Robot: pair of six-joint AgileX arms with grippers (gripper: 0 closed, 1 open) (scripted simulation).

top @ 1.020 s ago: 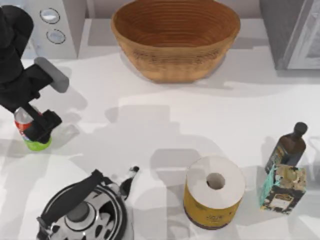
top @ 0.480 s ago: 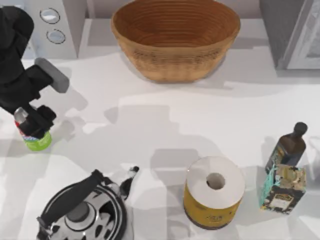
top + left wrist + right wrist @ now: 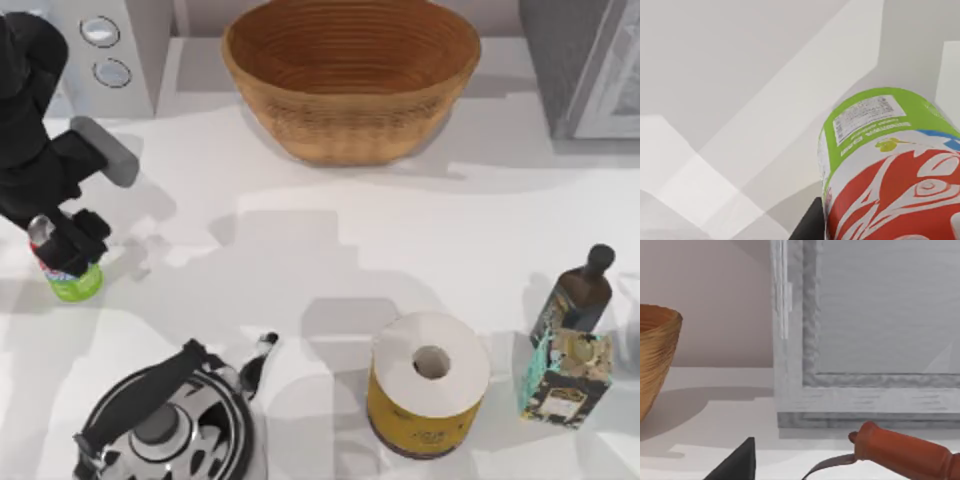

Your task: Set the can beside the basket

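- I am holding the can (image 3: pixel 62 268) in my left gripper (image 3: pixel 70 245), fingers closed around its red upper half, at the far left of the table (image 3: pixel 330 250).
- In the left wrist view the can (image 3: pixel 890 175) is sitting close against a dark finger (image 3: pixel 812 227), its green end pointing away toward the bare white surface; I cannot tell whether it is touching the table or hanging just above it.
- The step, as I am judging it, is carrying the can over to the basket (image 3: pixel 350 75), which is standing well apart at the back, near the middle.
- To do it well, I am planning to raise the can enough to clear the table, keep it upright, and swing it right and back.
- I am aiming for the open white patch just to the left of the basket wall, short of the grey appliance (image 3: pixel 110 50) at the back left.
- I should be lowering it flat before letting go, so it does not tip against the wicker.
- The basket is looking empty; I am seeing only its ribbed coils inside.
- The kettle (image 3: pixel 170 425) at the front left has its lid on, so I cannot tell what it holds.
- My right arm is parked near the cabinet (image 3: pixel 865 340), with the basket's edge (image 3: pixel 655 355) off to one side.
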